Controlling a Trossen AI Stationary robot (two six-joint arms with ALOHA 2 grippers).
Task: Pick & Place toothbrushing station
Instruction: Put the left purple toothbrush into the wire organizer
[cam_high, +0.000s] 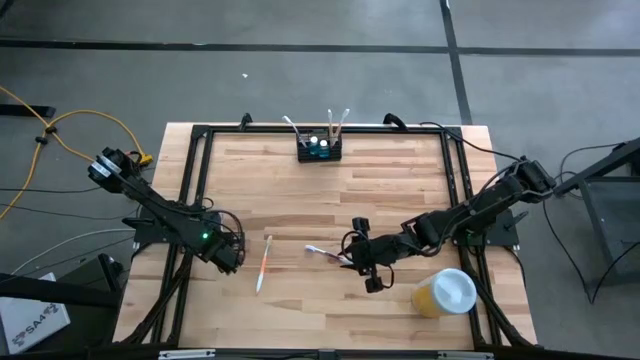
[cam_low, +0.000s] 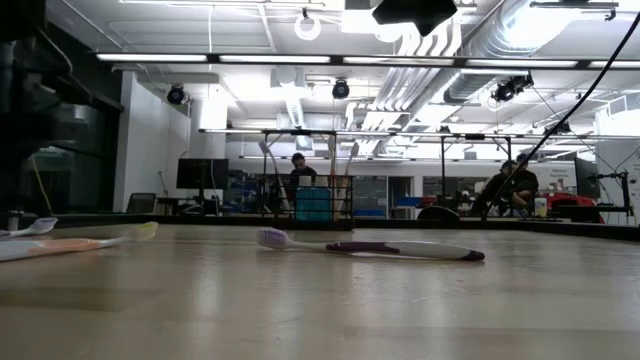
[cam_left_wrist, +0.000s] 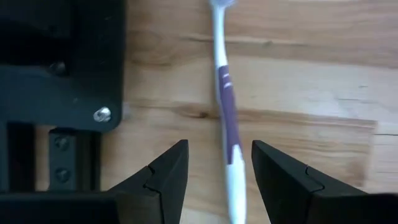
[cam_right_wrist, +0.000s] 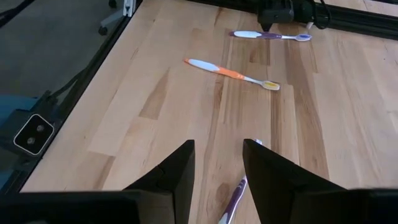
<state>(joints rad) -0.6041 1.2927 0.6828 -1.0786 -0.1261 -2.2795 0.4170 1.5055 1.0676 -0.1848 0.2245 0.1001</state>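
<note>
The black caddy (cam_high: 319, 150) stands at the table's far edge with several toothbrushes upright in it; it also shows in the low view (cam_low: 313, 204). My left gripper (cam_high: 232, 256) is open above the table's left side. Its fingers stand on either side of the handle of a purple-and-white toothbrush (cam_left_wrist: 227, 118) that lies flat on the table. An orange-and-white toothbrush (cam_high: 264, 262) lies flat beside it. My right gripper (cam_high: 354, 258) is open just right of a second purple-and-white toothbrush (cam_high: 324, 252). One end of that toothbrush (cam_right_wrist: 236, 196) shows between its fingers.
A yellow cup with a white lid (cam_high: 446, 292) stands near the front right corner, close to my right arm. A black frame (cam_high: 200, 180) runs along the table's edges. Bare wood lies between the loose toothbrushes and the caddy. People sit in the room behind (cam_low: 520, 185).
</note>
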